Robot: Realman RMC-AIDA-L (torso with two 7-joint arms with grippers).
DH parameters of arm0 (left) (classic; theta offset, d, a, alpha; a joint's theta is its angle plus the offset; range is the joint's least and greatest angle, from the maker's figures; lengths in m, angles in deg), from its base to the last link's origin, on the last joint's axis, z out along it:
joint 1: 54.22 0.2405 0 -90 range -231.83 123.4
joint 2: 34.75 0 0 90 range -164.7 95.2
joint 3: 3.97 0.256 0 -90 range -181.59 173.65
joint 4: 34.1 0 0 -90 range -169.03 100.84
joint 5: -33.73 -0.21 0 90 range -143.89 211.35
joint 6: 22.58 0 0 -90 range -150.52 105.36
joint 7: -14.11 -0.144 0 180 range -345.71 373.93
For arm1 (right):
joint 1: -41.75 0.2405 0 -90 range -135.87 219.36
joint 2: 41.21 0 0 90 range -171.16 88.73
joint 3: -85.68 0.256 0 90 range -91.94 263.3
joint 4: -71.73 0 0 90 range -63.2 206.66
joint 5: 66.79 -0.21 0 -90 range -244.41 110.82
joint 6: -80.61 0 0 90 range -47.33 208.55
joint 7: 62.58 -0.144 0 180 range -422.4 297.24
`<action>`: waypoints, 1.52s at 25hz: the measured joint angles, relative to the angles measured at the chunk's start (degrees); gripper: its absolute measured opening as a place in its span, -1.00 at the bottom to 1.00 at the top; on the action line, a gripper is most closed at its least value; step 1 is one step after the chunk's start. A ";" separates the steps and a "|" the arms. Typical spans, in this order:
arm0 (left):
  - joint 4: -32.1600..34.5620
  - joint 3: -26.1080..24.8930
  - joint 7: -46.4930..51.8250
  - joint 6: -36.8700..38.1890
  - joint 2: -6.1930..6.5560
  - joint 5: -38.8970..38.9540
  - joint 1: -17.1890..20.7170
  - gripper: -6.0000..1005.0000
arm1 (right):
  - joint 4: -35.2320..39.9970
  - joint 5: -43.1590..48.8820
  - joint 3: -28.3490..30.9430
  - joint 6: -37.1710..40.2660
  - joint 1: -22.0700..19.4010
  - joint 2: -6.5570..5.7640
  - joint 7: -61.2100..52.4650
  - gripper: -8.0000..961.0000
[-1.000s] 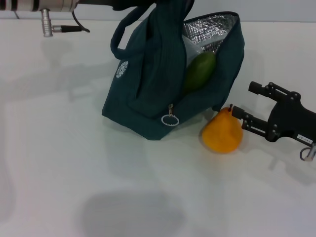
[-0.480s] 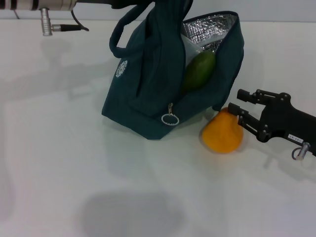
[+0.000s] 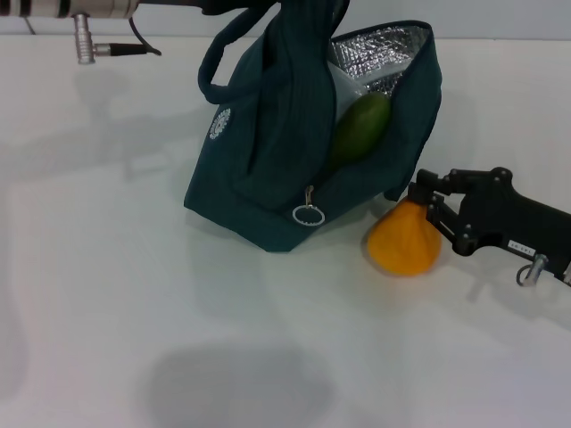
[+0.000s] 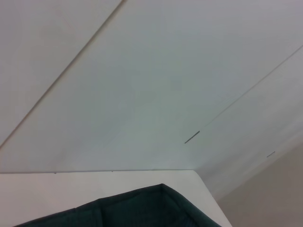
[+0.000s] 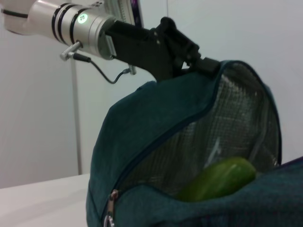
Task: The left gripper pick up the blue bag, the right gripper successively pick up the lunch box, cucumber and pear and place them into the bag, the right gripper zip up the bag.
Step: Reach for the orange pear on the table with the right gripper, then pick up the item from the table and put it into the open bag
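Note:
The blue bag [image 3: 268, 160] stands open on the white table, foil lining showing. My left gripper [image 5: 201, 64] is shut on its top edge by the handles and holds it up; in the head view only its dark body [image 3: 241, 5] shows. The cucumber [image 3: 361, 125] leans inside the bag's mouth and also shows in the right wrist view [image 5: 220, 178]. A pale edge above it may be the lunch box [image 3: 350, 86]; the rest is hidden. The pear [image 3: 403, 242] lies on the table next to the bag. My right gripper [image 3: 430, 209] is closing, its fingers on either side of the pear's narrow top.
The zipper's ring pull [image 3: 307, 216] hangs at the bag's front corner, near the pear. The left arm's silver wrist and cable [image 3: 85, 36] reach in at the back left. The left wrist view shows only a strip of bag fabric [image 4: 142, 208] and wall.
My right gripper has moved left to the pear; its fingers are now closing on the pear's top. The bag, cucumber and left gripper have stayed put.

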 joint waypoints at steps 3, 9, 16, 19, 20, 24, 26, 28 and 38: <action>0.00 -0.03 -0.11 0.00 0.00 0.22 0.06 -0.84 | -0.17 0.05 -0.65 -0.21 0.31 0.00 -0.06 -0.79; 0.00 -0.10 -0.55 0.00 0.00 1.24 0.20 -0.84 | -0.23 -0.22 -1.43 -0.08 0.12 0.00 -0.60 -0.87; 0.00 -0.09 -0.56 0.00 -0.01 1.29 0.22 -0.84 | -0.22 -0.36 -1.27 1.60 -0.54 0.01 -1.34 -0.91; 0.00 -0.09 -0.56 0.00 -0.01 1.32 0.23 -0.84 | 0.86 -0.65 -1.10 2.88 -1.78 -0.09 -2.52 -0.91; 0.00 -0.09 -0.56 0.00 0.02 1.32 0.23 -0.84 | 1.55 -1.09 -1.04 2.94 -2.65 -0.18 -2.71 -0.91; 0.00 -0.09 -0.56 0.00 0.15 1.34 0.46 -0.84 | 4.14 -2.99 -0.97 5.05 -5.43 -0.40 -2.75 -0.90; 0.00 -0.11 -0.56 0.00 0.38 1.38 0.74 -0.84 | 5.11 -3.85 -0.96 6.78 -6.19 -0.43 -2.81 -0.90; 0.00 -0.15 -0.56 0.00 0.45 1.41 0.88 -0.84 | 5.63 -4.87 -0.96 8.35 -6.45 -0.50 -2.89 -0.90; -0.08 -0.18 -0.58 0.00 0.33 1.42 1.00 -0.84 | 8.53 -10.46 -0.96 11.32 -5.94 -0.77 -4.40 -0.90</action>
